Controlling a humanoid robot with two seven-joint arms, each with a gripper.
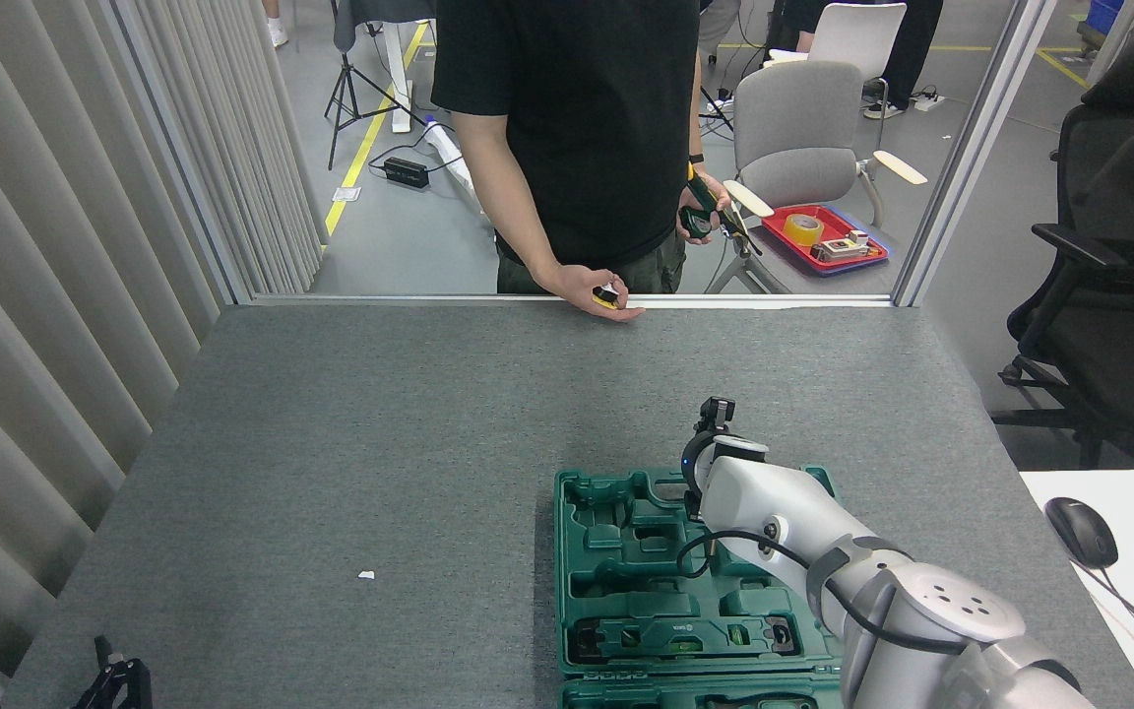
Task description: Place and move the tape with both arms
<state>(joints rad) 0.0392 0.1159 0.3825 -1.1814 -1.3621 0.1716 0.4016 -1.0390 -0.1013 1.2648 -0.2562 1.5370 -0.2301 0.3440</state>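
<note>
A person's hand point(595, 286) rests at the table's far edge, holding a small yellow and black item point(607, 294) that may be the tape. My right arm point(784, 517) reaches in from the lower right over an open green tool case point(626, 571). Its dark gripper point(716, 414) sits just past the case's far rim, seen end-on, so its jaws cannot be read. Only the fingertips of my left gripper point(117, 681) show at the bottom left edge. Nothing is seen in either gripper.
The grey table point(409, 414) has a small white scrap point(366, 574) on it. Behind the person, a red tray point(857, 258) on a chair holds a yellow tape roll point(803, 229). Slatted wall at left; office chair, mouse point(1081, 530) and keyboard at right.
</note>
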